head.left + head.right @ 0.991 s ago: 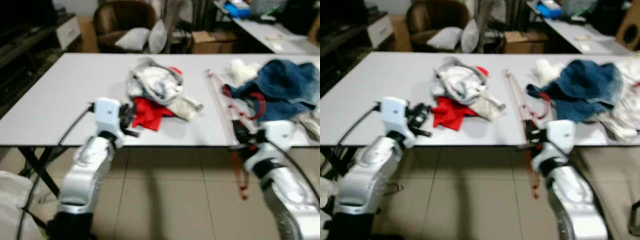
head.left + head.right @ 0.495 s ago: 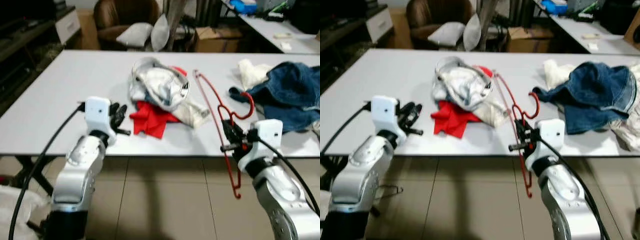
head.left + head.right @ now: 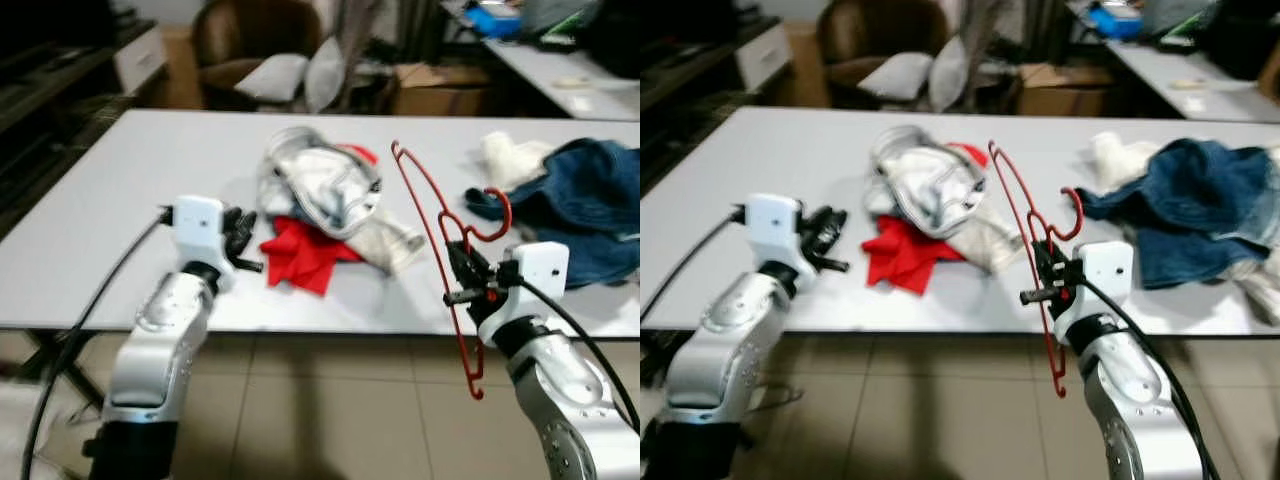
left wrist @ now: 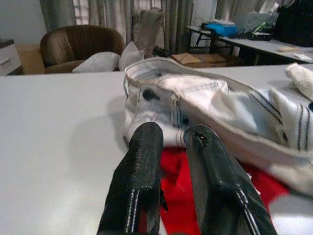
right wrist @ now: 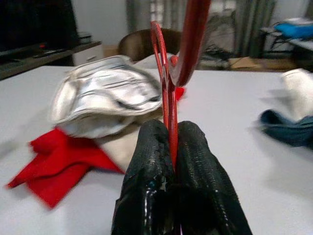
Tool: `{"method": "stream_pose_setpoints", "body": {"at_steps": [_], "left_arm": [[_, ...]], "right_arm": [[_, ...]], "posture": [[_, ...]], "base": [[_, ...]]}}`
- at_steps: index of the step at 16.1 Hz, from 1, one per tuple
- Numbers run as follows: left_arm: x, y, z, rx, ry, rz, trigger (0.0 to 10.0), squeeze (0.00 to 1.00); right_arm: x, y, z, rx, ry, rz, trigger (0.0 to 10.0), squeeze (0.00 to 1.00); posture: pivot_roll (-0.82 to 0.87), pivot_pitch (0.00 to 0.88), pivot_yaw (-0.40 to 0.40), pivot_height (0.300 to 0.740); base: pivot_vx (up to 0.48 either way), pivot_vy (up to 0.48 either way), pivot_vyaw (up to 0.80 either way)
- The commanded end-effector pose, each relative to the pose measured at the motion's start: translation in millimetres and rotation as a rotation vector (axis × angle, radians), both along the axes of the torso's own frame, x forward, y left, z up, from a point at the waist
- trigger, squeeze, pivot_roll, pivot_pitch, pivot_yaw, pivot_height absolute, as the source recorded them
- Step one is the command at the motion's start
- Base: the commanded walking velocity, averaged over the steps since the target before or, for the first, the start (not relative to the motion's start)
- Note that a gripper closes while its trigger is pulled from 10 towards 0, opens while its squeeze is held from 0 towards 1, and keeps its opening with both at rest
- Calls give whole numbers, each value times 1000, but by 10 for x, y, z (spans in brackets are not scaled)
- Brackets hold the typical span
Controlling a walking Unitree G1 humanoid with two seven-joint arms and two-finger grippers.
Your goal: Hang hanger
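Head views: a thin red wire hanger (image 3: 440,235) is held clamped in the right hand (image 3: 462,283), raised at the near edge of the white tabletop (image 3: 120,190), tilted, its hook (image 3: 492,215) toward the blue denim garment (image 3: 585,195). A crumpled white-and-grey garment (image 3: 325,185) and a red cloth (image 3: 300,252) lie mid-tabletop, left of the hanger. The left hand (image 3: 240,240) is held just above the tabletop beside the red cloth.

Left wrist view: the left hand's fingers (image 4: 139,171) are seen nearly closed with a slim gap, grasping nothing, pointed at the white garment and red cloth.

Right wrist view: the hanger wire is seen pinched between the right fingers (image 5: 149,166), the garments lying beyond.
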State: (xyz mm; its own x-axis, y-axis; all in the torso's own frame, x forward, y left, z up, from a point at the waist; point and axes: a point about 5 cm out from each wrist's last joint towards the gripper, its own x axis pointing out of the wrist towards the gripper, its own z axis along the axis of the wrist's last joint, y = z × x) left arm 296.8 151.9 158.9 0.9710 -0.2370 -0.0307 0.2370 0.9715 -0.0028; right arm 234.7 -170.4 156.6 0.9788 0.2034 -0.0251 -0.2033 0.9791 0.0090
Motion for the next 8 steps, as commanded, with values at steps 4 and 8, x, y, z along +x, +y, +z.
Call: {"method": "stream_pose_setpoints", "body": {"at_steps": [4,8], "left_arm": [[42,-95,33,-5,-20,-34,10000,0],[67,-84,47,-4,-29,-28,10000,0]], "right_arm": [[23,-63,25,-19,-14,-12,10000,0],[24,-54,25,-30,-23,-8,10000,0]], "posture": [[-70,0,21,740],[-70,0,24,740]], "base": [[330,0,-405],[331,0,0]]}}
